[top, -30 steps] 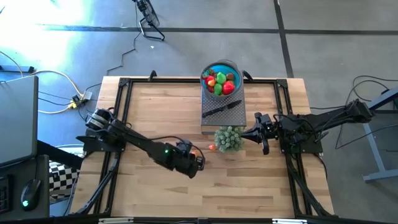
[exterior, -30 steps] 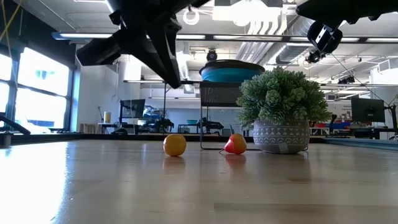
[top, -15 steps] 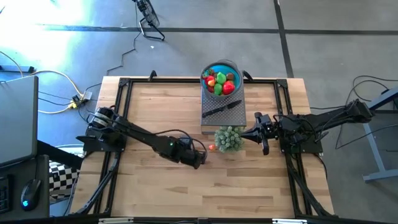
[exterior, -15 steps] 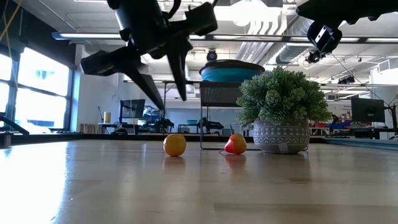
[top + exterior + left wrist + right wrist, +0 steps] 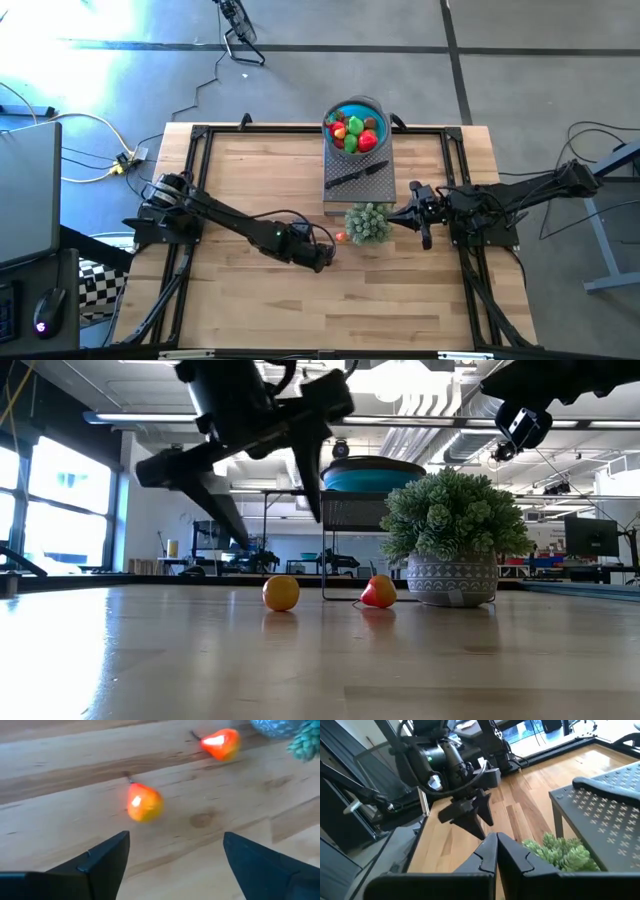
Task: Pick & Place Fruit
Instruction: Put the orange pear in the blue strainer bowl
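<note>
Two fruits [image 5: 281, 593] on table; potted plant [image 5: 455, 545] beside red one.

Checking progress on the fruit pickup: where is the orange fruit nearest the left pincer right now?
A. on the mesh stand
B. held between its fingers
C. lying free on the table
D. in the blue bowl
C: the orange fruit lies on the wooden table, ahead of the open left pincer, untouched.

The left gripper [image 5: 265, 485] has spread its fingers wide and come down a little, hanging above the orange fruit [image 5: 144, 803].
</note>
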{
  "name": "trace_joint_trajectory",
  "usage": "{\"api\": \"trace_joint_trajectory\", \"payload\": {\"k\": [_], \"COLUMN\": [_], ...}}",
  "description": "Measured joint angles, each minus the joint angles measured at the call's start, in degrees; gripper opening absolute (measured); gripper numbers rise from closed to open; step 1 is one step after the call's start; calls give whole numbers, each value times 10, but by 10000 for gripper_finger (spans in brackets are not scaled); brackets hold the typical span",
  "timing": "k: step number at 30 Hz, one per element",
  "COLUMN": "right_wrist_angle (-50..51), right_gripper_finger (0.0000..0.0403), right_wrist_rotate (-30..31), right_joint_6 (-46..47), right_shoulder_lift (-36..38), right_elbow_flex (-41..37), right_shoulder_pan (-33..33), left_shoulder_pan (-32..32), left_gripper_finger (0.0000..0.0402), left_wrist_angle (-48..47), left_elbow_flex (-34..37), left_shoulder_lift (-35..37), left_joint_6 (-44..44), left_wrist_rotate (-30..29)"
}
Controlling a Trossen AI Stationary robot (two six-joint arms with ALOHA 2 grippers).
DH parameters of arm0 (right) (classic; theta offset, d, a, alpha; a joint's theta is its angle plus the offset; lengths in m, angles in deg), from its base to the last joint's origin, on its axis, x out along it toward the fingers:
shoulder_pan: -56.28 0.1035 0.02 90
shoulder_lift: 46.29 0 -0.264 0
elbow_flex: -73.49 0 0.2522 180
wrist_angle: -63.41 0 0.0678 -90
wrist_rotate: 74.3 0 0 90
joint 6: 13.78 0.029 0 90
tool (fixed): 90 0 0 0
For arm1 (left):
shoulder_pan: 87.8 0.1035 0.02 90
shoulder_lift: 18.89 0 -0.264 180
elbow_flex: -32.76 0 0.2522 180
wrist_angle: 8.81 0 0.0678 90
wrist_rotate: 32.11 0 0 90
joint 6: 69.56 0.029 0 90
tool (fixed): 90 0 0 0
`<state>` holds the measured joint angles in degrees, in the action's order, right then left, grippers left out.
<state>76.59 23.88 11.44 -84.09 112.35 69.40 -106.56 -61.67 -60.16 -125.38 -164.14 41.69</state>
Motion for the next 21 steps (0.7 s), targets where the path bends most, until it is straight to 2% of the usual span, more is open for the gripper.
{"api": "trace_joint_trajectory", "payload": {"k": [13,21], "right_wrist_angle": [3,3], "right_gripper_finger": [2,2], "right_wrist_rotate": [0,0], "right_joint_6": [0,0], "right_shoulder_lift": [0,0], "right_elbow_flex": [0,0], "right_shoulder_pan": [0,0], "left_shoulder_pan": [1,1], "left_gripper_finger": [317,317], "left_wrist_angle": [-2,1], "left_elbow_flex": [1,2], "left_shoulder_lift": [-55,-65], "left_joint_6": [-48,-63], "left_wrist_rotate": [1,-9]}}
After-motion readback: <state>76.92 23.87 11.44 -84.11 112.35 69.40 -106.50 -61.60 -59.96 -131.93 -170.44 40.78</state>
